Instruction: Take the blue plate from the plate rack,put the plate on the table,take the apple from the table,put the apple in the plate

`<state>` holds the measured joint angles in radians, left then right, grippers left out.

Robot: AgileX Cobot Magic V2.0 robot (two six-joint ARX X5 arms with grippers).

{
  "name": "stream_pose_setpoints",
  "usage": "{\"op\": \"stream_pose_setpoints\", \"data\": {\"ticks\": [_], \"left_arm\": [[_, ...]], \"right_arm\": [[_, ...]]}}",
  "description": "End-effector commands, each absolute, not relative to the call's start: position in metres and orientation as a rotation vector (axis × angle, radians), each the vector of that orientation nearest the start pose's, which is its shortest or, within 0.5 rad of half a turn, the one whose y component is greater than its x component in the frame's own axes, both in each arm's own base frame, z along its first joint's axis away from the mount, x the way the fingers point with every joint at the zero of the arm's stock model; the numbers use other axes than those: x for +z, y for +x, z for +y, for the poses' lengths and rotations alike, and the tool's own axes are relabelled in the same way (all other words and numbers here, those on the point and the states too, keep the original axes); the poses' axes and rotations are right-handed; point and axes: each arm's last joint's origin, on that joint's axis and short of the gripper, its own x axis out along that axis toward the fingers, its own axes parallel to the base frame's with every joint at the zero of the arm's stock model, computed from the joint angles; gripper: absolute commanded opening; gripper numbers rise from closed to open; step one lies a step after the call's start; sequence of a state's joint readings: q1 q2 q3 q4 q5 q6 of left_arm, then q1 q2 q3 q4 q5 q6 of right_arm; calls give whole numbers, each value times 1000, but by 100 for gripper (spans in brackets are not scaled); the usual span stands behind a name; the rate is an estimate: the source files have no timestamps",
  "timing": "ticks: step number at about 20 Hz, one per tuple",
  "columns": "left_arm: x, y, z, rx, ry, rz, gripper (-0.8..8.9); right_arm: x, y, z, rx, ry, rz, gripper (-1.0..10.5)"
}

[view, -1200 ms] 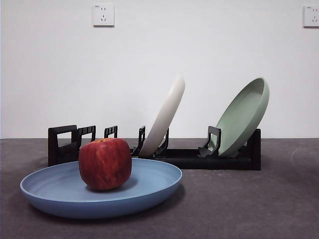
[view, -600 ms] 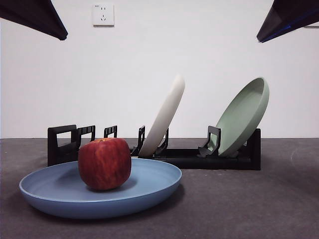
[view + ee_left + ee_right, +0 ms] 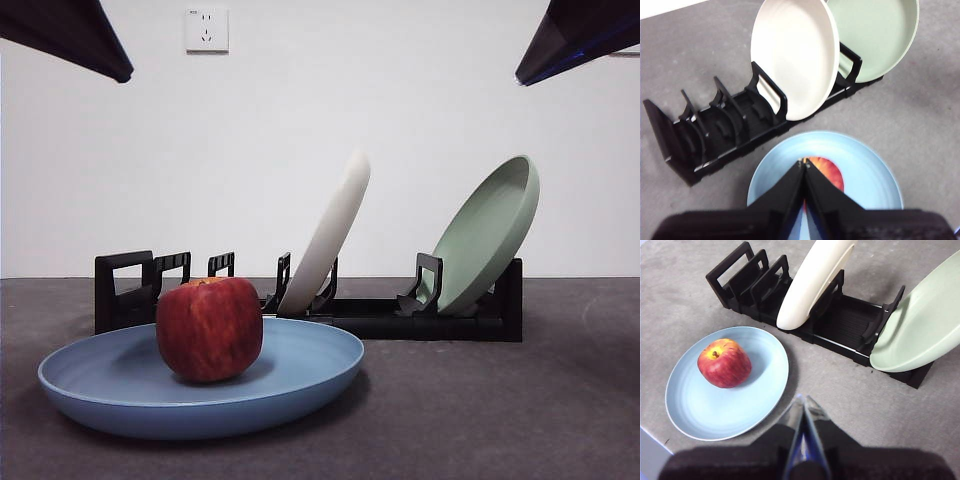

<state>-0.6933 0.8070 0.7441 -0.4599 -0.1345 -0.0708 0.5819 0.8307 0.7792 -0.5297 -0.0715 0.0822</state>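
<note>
The apple sits in the blue plate, which lies flat on the tabletop just in front of the plate rack. The left end effector and the right end effector hang above, each clenched and holding nothing.

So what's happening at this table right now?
Nothing is being handled. The apple sits in the blue plate, which lies flat on the table in front of the plate rack. The cream-white plate and pale green plate lean in the rack. The left hand and right hand hang above, both shut and empty.
</note>
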Motion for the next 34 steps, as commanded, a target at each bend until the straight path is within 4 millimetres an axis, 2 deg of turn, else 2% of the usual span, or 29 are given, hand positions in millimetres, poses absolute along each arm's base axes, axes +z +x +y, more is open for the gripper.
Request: {"op": "stream_pose_setpoints", "data": {"ticks": [1, 4, 8, 10, 12, 17, 20, 25, 34], "left_arm": [[295, 128, -91, -470, 144, 480, -2], [302, 123, -68, -393, 93, 441, -2], [315, 104, -27, -149, -96, 286, -2], [307, 94, -15, -54, -147, 229, -2], [290, 90, -8, 4, -156, 189, -2], [230, 91, -4, 43, -143, 83, -2], [204, 93, -4, 43, -121, 78, -2], [182, 93, -4, 43, -64, 82, -2], [157, 96, -4, -5, -42, 125, -2]], "right_arm": [[291, 141, 95, 608, -66, 599, -15], [291, 141, 95, 608, -66, 600, -15], [291, 141, 95, 608, -66, 600, -15], [291, 141, 95, 608, -66, 600, -15], [291, 141, 95, 608, -66, 600, -15], [291, 141, 95, 608, -66, 599, -15], [291, 141, 95, 608, -66, 599, -15], [291, 141, 95, 608, -66, 599, -15], [291, 141, 95, 608, -66, 599, -15]]}}
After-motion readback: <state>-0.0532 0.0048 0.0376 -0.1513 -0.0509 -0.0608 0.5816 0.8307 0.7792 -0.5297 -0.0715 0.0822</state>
